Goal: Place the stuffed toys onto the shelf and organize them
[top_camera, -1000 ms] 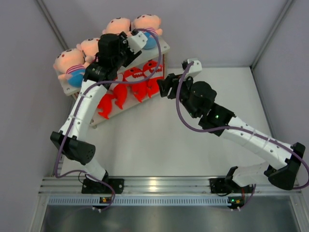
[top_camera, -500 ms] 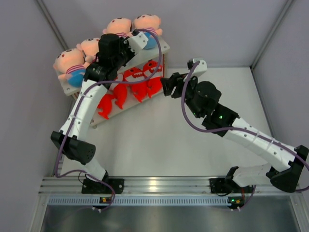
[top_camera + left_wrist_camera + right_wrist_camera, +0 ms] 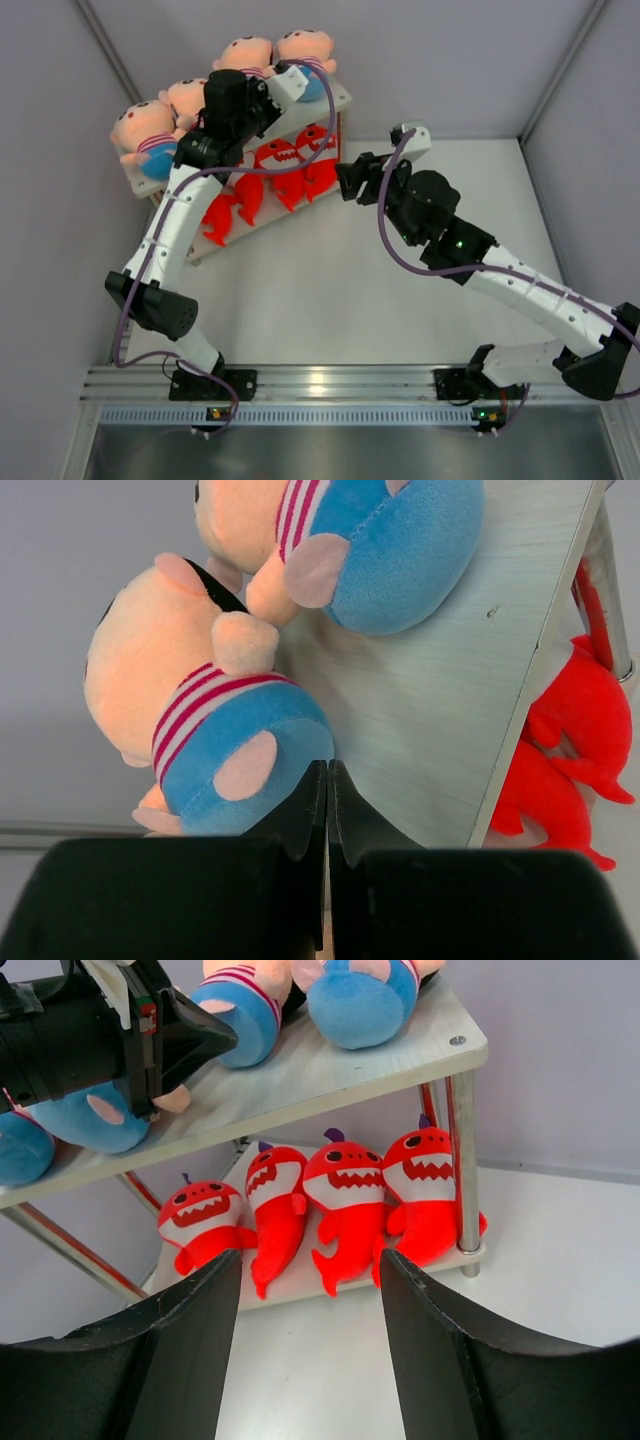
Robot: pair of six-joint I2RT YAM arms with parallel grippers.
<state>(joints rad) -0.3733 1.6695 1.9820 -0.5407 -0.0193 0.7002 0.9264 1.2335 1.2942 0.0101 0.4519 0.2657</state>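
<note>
The white shelf stands at the back left. Several peach boy dolls sit along its top board, and several red sharks lie in a row on the lower board. My left gripper is shut with nothing between its jaws. It hovers over the top board, right beside the blue shorts of one doll. My right gripper is open and empty. It hovers high in front of the shelf's right end, facing the sharks and a short way off them.
Grey walls close in the white table at the back and on both sides. The shelf's thin metal leg stands beside the rightmost shark. An aluminium rail carries both arm bases at the near edge.
The left gripper's jaws have closed fully on nothing, staying above the top board. The right gripper has drifted slightly to the right, away from the shelf, still open.
</note>
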